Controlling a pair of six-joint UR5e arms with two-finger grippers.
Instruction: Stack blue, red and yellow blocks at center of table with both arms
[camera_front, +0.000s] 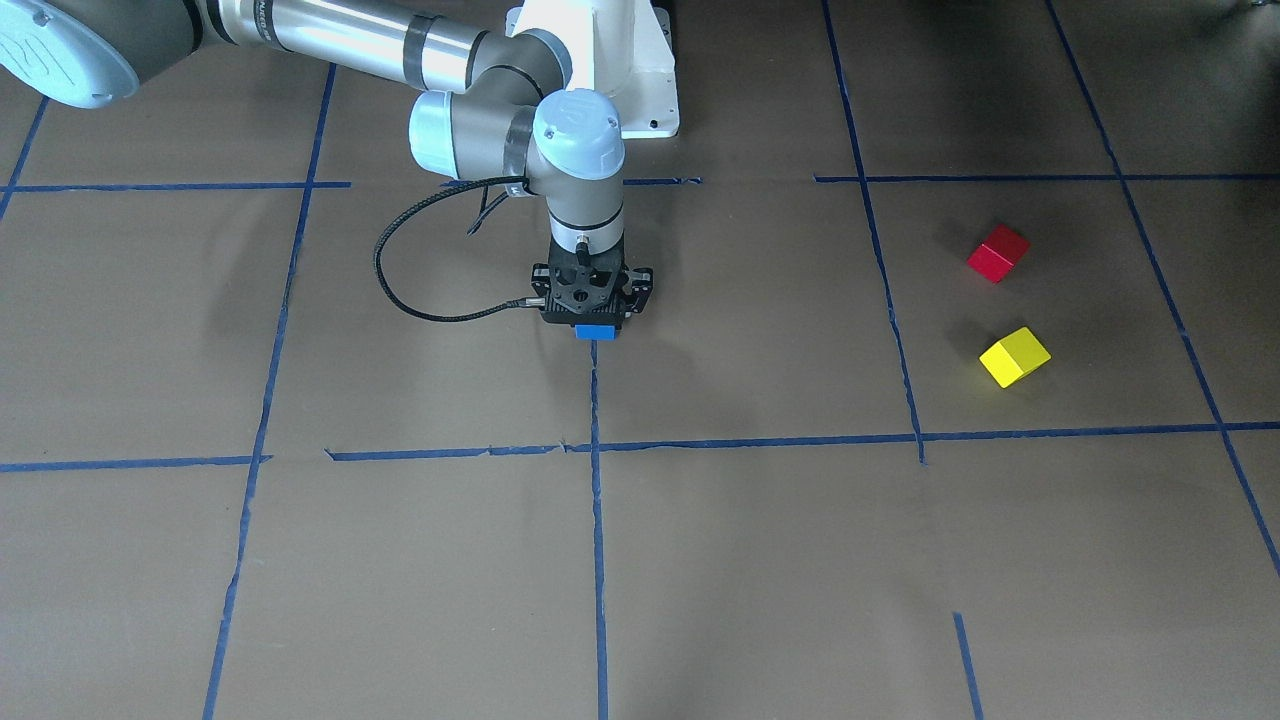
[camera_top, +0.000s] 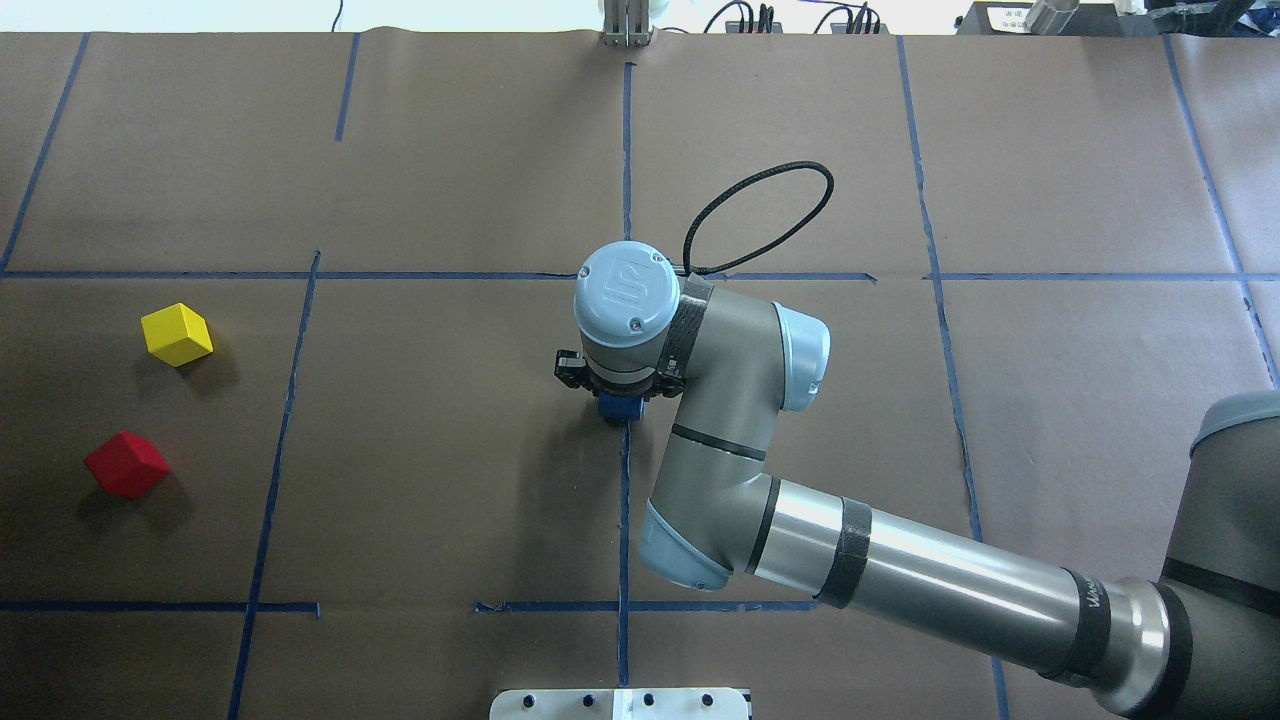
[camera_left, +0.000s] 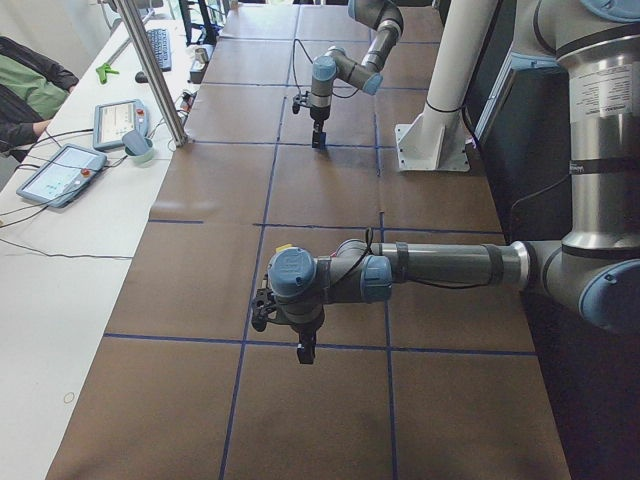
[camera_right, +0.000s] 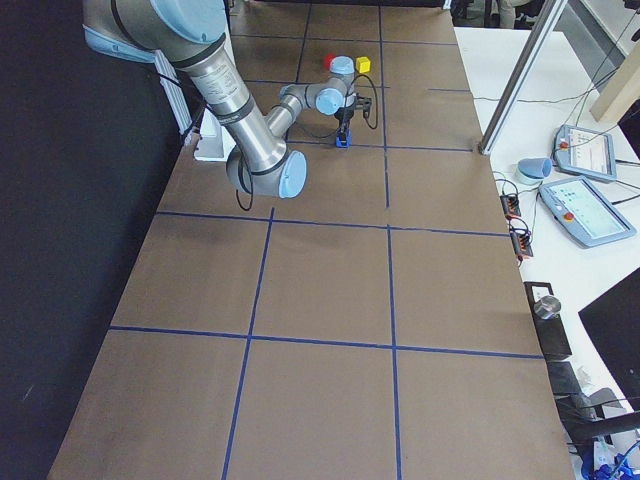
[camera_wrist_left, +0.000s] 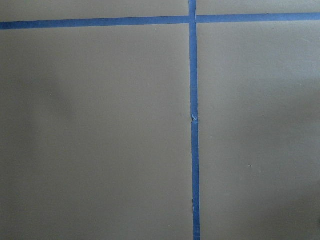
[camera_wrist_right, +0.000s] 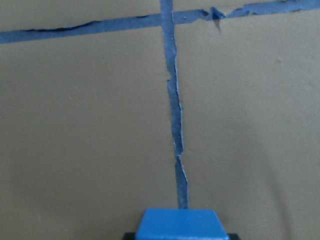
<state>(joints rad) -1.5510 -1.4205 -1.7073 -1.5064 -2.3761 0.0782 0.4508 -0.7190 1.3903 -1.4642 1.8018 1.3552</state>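
My right gripper (camera_front: 597, 322) points straight down at the table's centre, over a blue tape line, opening around the blue block (camera_front: 597, 332). The block sits at or just above the paper. It also shows in the overhead view (camera_top: 619, 408) and low in the right wrist view (camera_wrist_right: 178, 225). The red block (camera_top: 127, 465) and the yellow block (camera_top: 177, 334) lie apart on my left side, untouched. My left gripper (camera_left: 303, 352) shows only in the exterior left view, hovering over the table beyond those blocks. I cannot tell whether it is open or shut.
Brown paper with a blue tape grid (camera_top: 625, 150) covers the table. The robot's white base (camera_front: 600, 60) stands behind the centre. A cable (camera_top: 760, 215) loops off the right wrist. Tablets and a metal post (camera_left: 150, 70) stand on the operators' side.
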